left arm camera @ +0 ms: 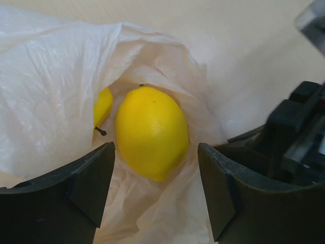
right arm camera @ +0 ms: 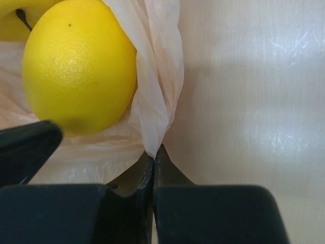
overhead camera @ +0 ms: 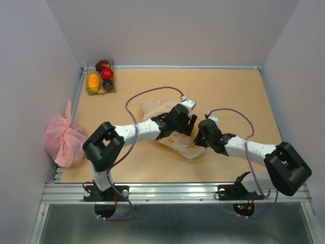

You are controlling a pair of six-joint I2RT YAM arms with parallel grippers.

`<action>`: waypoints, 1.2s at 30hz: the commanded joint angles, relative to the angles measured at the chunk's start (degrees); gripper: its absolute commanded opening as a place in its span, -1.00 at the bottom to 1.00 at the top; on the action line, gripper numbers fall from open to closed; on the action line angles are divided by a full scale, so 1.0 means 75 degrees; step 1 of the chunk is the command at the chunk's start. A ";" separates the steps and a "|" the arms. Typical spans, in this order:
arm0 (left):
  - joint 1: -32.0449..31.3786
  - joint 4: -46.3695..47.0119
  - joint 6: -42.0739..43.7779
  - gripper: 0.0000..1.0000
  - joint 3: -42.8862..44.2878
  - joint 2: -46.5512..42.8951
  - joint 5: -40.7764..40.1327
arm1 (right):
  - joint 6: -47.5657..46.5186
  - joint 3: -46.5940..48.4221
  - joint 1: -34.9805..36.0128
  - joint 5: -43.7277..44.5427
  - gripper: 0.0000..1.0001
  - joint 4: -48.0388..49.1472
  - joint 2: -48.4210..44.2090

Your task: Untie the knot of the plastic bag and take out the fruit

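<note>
The pale peach plastic bag (overhead camera: 161, 108) lies mid-table with its mouth open; no knot shows. In the left wrist view the bag (left arm camera: 51, 91) holds a yellow lemon-like fruit (left arm camera: 151, 133) and a second yellow fruit (left arm camera: 103, 105) behind it. My left gripper (left arm camera: 156, 173) is open at the bag's mouth, its jaws either side of the near fruit without touching it. My right gripper (right arm camera: 154, 152) is shut on the bag's edge (right arm camera: 157, 76), beside the yellow fruit (right arm camera: 78, 66). In the top view both grippers, left (overhead camera: 185, 124) and right (overhead camera: 201, 136), meet over the bag.
A clear box (overhead camera: 100, 89) at the far left corner holds red fruits (overhead camera: 105, 70), an orange-yellow oval one (overhead camera: 94, 81) and a dark one. A pink crinkled bag (overhead camera: 65, 136) sits at the left edge. White walls enclose the table (overhead camera: 238, 96).
</note>
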 commanded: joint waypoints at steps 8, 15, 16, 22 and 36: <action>-0.0086 0.0107 -0.0694 0.76 0.0443 0.0888 -0.0632 | 0.0350 -0.0599 0.0081 -0.0507 -0.99 0.1015 -0.0313; -0.0097 0.0095 -0.0799 0.72 0.0760 0.1218 -0.0269 | 0.0303 -0.0552 0.0081 -0.0567 -0.99 0.1085 -0.0161; -0.0097 0.0095 -0.0823 0.66 0.0749 0.1183 -0.0291 | 0.0291 -0.0552 0.0092 -0.0555 -0.99 0.1085 -0.0172; -0.0074 0.0084 -0.0881 0.02 0.0573 0.0073 -0.0631 | 0.0280 -0.0622 0.0081 -0.0321 -0.99 0.1073 -0.0278; 0.2009 0.0294 -0.0951 -0.03 0.0338 -0.3023 0.1359 | 0.0069 -0.0494 0.0081 0.0125 -0.99 0.0875 -0.0172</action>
